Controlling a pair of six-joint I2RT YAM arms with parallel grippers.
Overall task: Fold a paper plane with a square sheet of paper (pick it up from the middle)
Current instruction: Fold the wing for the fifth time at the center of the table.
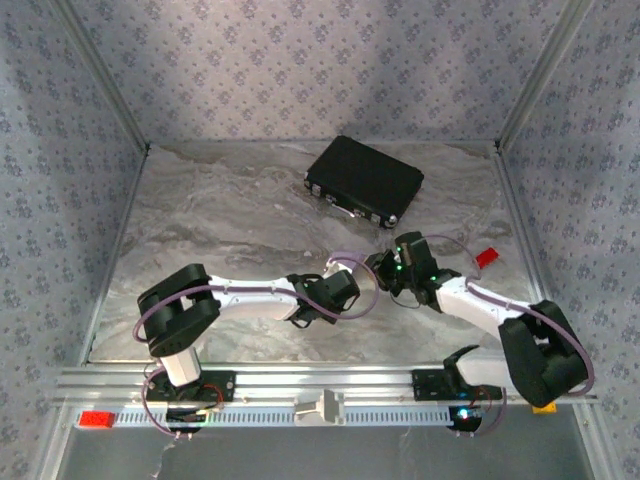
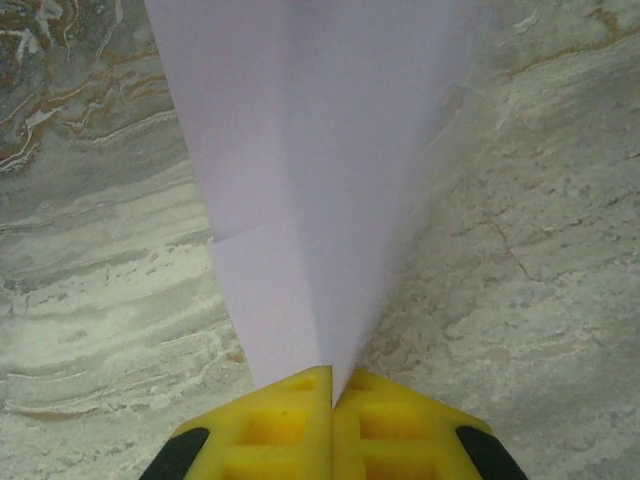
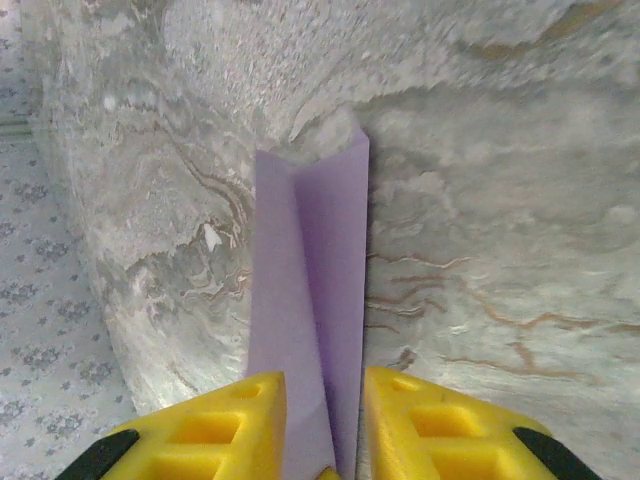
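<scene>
Between the left gripper's (image 2: 332, 385) closed yellow fingers (image 2: 275, 425), the paper plane (image 2: 310, 180) is pinched at its narrow end. The pale lilac, unmarked paper is seen fanning outward in creased layers over the marbled tabletop (image 2: 540, 250). A folded ridge of it is flanked by the right gripper's (image 3: 325, 395) parted jaws. A black case (image 1: 364, 181) is set well behind.

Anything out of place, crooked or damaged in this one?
Nothing damaged or spilled. The black case lies askew at the far side of the table, and a small red object sits near the right wall. The lilac paper plane looks cleanly creased, pinched in the shut left gripper.
</scene>
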